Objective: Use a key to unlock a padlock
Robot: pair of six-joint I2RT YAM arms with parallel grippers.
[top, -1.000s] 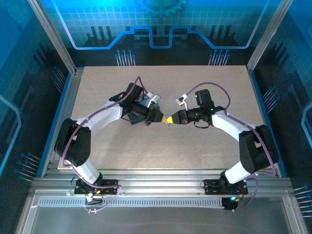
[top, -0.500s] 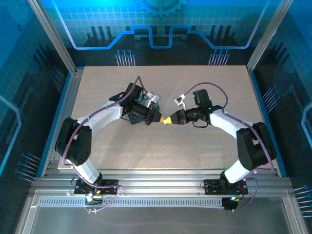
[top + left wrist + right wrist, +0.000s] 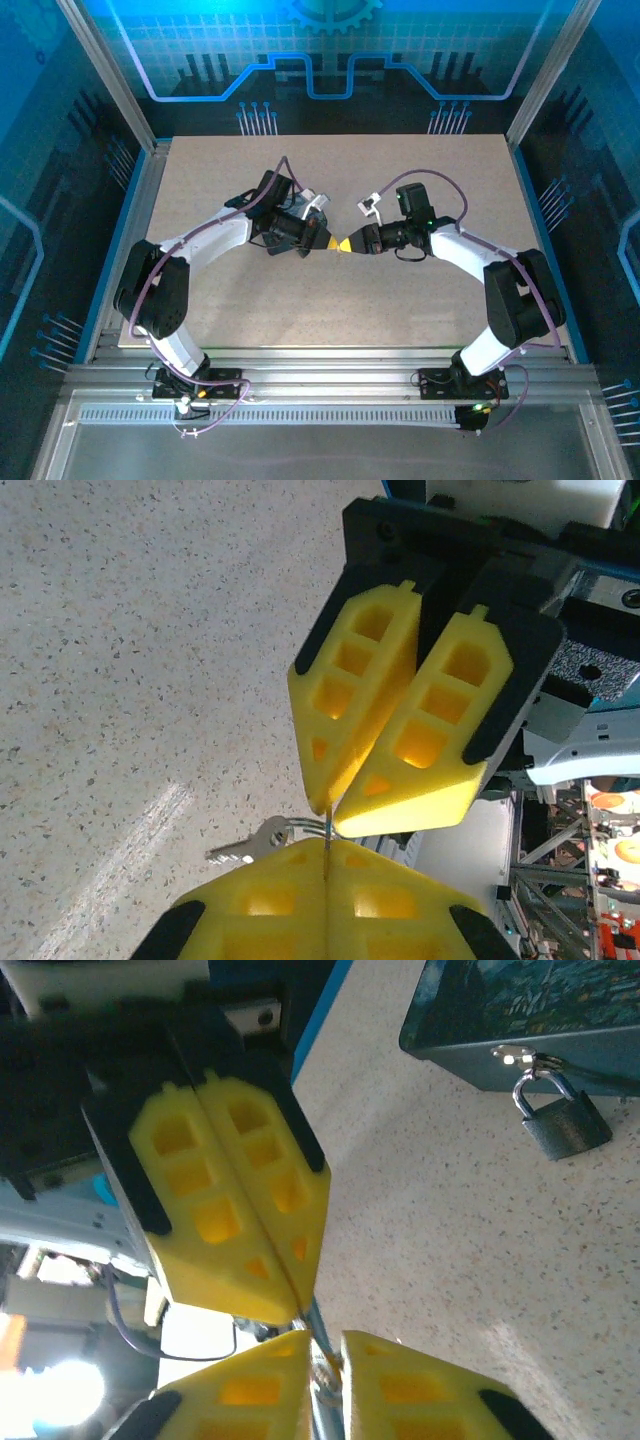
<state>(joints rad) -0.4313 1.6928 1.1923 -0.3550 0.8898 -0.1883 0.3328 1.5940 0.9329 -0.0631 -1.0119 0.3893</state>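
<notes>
Left pincer [image 3: 327, 844] clamped on the key [image 3: 245, 847], nose-to-nose with the right pincer [image 3: 327, 1348], jaws slightly apart. Looks like a hand-over for a better grip, padlock [image 3: 565, 1125] waiting nearby.

I'm driving from afar inside a robotics lab cell: an aluminium-profile frame [image 3: 330, 372] boxes in my speckled table [image 3: 330, 300], and blue wall panels [image 3: 450, 40] carry printed gear and circuit graphics.

The key [image 3: 248, 844] I see only partly, its rest behind the left gripper [image 3: 327, 855]; the tin [image 3: 520, 1015] is cut off above.
</notes>
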